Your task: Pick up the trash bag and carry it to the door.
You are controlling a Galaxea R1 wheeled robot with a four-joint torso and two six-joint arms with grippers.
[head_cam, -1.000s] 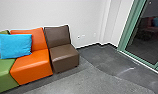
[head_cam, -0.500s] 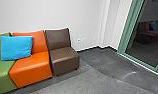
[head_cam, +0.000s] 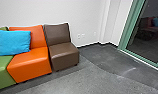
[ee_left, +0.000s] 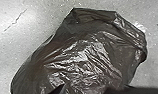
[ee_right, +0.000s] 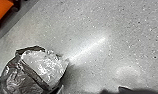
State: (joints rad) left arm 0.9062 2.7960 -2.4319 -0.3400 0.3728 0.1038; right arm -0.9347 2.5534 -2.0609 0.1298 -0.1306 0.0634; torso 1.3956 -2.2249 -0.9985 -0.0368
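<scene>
Black plastic, creased and glossy: the trash bag (ee_left: 82, 55), seen from both wrists against the speckled grey floor (ee_right: 102, 17). Whether it hangs or rests there, I cannot tell. Jaws, left and right: cannot tell if clenched on the plastic or released.

Ahead of the robot, on the left of the frame: green seat (head_cam: 2, 71), orange seat (head_cam: 30, 65), brown seat (head_cam: 64, 53), side by side along the white wall (head_cam: 82, 15). Blue cushion (head_cam: 13, 43) leans at far left. Upper right, glass (head_cam: 151, 37) in a green frame (head_cam: 131, 28); may be a door, but not certain it is the one wanted.

Step in hand, as I judge it: the carry, provided the grip is sound. Worth confirming that first. Thin film like this stretches and tears, so gathered folds make a better hold than a single layer. Lift enough that the underside doesn't scrape; share the weight if both arms bear it, moving them together so nothing pulls tight between. Drive slowly, turn gently, let any swing die down. Give the brown seat's front corner a wide berth; a snag there could split the bag.
</scene>
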